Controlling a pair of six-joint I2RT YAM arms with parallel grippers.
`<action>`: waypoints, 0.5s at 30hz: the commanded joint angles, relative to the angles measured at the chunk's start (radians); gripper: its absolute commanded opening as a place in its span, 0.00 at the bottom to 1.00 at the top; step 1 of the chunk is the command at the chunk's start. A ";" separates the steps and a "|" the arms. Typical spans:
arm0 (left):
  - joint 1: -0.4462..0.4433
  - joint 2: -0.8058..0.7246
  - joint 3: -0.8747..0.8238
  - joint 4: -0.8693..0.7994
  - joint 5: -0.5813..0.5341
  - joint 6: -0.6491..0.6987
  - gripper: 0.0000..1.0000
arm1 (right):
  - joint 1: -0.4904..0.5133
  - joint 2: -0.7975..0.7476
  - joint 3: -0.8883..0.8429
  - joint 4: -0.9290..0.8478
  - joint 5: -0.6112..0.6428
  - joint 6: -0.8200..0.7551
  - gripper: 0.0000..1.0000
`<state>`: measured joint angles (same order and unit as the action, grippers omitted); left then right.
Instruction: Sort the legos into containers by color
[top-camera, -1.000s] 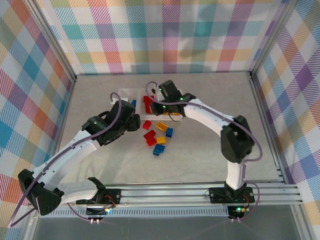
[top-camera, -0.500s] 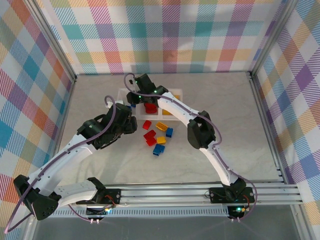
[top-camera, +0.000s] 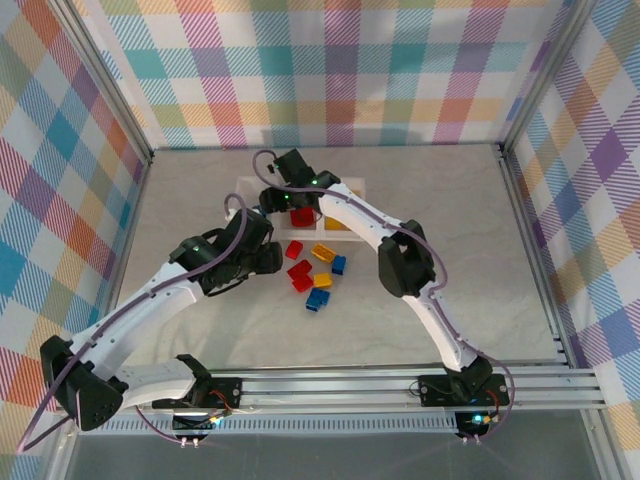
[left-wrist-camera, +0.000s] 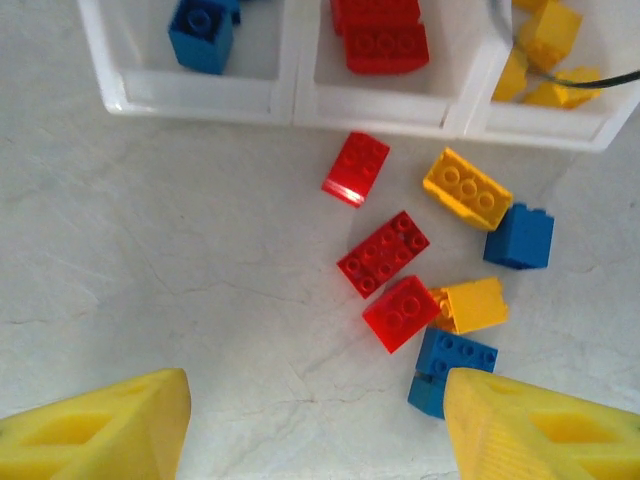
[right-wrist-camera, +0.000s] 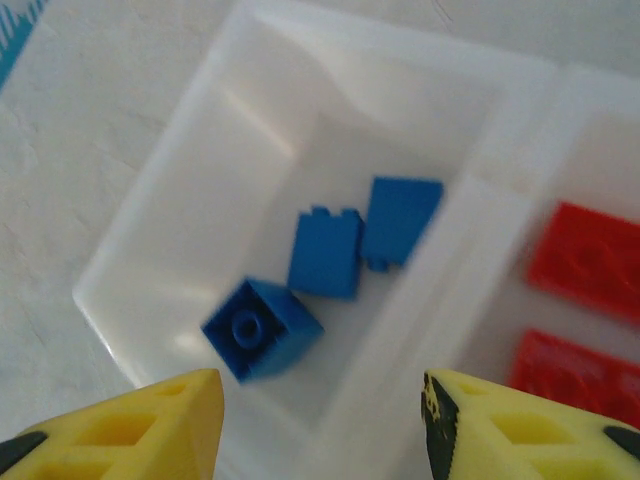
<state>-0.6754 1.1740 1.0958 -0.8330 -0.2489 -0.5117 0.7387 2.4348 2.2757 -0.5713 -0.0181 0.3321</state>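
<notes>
**While both pincers hang empty, a loose pile waits for its next pick**

Although much of the sorting looks done, a cluster of legos lies on the grey table (top-camera: 420, 250), just in front of the containers (left-wrist-camera: 290, 100). This clear tray holds blue in its left compartment, red in the middle and yellow-orange on the right.

The right gripper (right-wrist-camera: 320, 410) hovers over the blue compartment with its fingers spread and nothing between them. Three blue bricks (right-wrist-camera: 325, 250) lie below it.

The left gripper (left-wrist-camera: 315, 420) hangs above the loose cluster, also spread apart and empty, so I judge the step in hand to be choosing a brick to pick.

The red square brick (left-wrist-camera: 401, 313) sits in the loose cluster, but it touches a yellow brick (left-wrist-camera: 472, 304). A clean grab probably means coming down with the fingers on its free sides so the neighbour is not caught. From there it belongs in the middle compartment.
</notes>
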 joint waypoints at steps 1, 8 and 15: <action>-0.021 0.027 -0.046 0.052 0.083 0.008 0.68 | -0.039 -0.243 -0.177 0.011 0.056 -0.007 0.56; -0.143 0.150 -0.071 0.126 0.085 -0.007 0.70 | -0.137 -0.634 -0.685 0.104 0.064 0.018 0.56; -0.224 0.358 0.000 0.142 0.093 0.015 0.71 | -0.181 -0.920 -1.033 0.111 0.126 0.039 0.61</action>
<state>-0.8761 1.4784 1.0504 -0.6960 -0.1623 -0.5087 0.5556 1.5600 1.3220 -0.4625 0.0822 0.3557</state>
